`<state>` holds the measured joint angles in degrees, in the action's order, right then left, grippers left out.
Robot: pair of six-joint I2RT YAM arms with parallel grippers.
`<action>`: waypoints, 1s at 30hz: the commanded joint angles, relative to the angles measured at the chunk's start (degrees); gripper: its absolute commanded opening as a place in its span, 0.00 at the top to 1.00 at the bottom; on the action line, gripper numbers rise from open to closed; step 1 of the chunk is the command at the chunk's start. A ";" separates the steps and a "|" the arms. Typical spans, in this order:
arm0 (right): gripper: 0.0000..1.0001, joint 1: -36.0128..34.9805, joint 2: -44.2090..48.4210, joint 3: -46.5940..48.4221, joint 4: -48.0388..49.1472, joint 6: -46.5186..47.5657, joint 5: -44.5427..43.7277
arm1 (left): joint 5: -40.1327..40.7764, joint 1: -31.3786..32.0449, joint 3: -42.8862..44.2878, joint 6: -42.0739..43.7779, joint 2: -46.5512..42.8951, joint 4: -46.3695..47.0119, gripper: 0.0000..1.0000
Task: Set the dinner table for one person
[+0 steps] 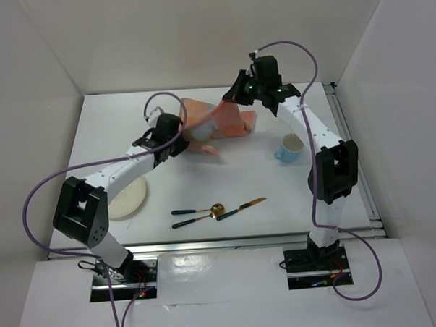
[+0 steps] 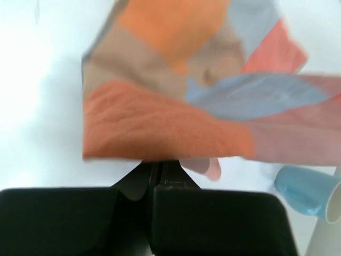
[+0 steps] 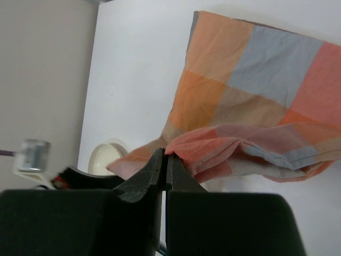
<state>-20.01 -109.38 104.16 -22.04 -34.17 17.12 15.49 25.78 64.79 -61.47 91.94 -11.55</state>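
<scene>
Early in the job, by the look of it. Nothing laid out as a place setting yet.

At about 12 o'clock from the middle of the dinner table (image 1: 182, 179): a checked cloth (image 1: 227, 121) in orange, blue and brown, rumpled and partly lifted, not spread flat. Pinched tight on a raised fold of its upper layer by the right gripper (image 3: 165, 160), with the lower layer flat on the white top beneath. Closed as well, the left gripper (image 2: 160, 166), tips meeting right at the cloth's near orange edge and apparently nipping it. Hard to say how much fabric sits between them.

At 3 o'clock, apart from the cloth: a light blue mug (image 1: 290, 149), upright. At 8 o'clock, partly under the left arm: a cream plate (image 1: 129, 196). At 6 o'clock, in a loose cluster: a gold spoon (image 1: 205, 210), a gold-bladed knife (image 1: 243, 206) and a second dark-handled piece (image 1: 188, 223), head not clear enough to name.

Left to do, as a judgement: flatten the cloth as a mat, then bring over the plate, cutlery and mug and arrange them. In short, nearly everything.
</scene>
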 commanded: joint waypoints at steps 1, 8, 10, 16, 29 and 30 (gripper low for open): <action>1.00 3.30 5.31 -0.10 1.56 1.13 3.79 | 4.37 -2.65 9.02 13.20 -3.70 -4.18 1.00; 1.00 5.77 8.84 -2.47 2.88 0.60 6.42 | 2.00 -5.65 17.38 24.11 -6.50 -6.03 1.00; 1.00 6.30 9.54 -3.87 2.88 0.60 6.95 | 0.96 -6.79 16.07 25.61 -8.18 -6.91 1.00; 1.00 6.30 12.44 -9.84 4.81 0.60 7.48 | -5.53 -8.64 5.83 19.65 -12.22 -12.97 0.91; 1.00 7.00 10.25 -10.30 5.43 -0.45 9.15 | -16.99 6.37 -26.99 -1.44 -16.28 20.96 0.03; 1.00 7.00 10.24 -10.29 5.43 -0.46 9.15 | -16.37 7.26 -27.00 -4.42 -14.96 21.65 0.03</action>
<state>-13.43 -99.46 92.53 -20.10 -34.04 24.75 -2.55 30.39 37.12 -57.82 76.16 -0.05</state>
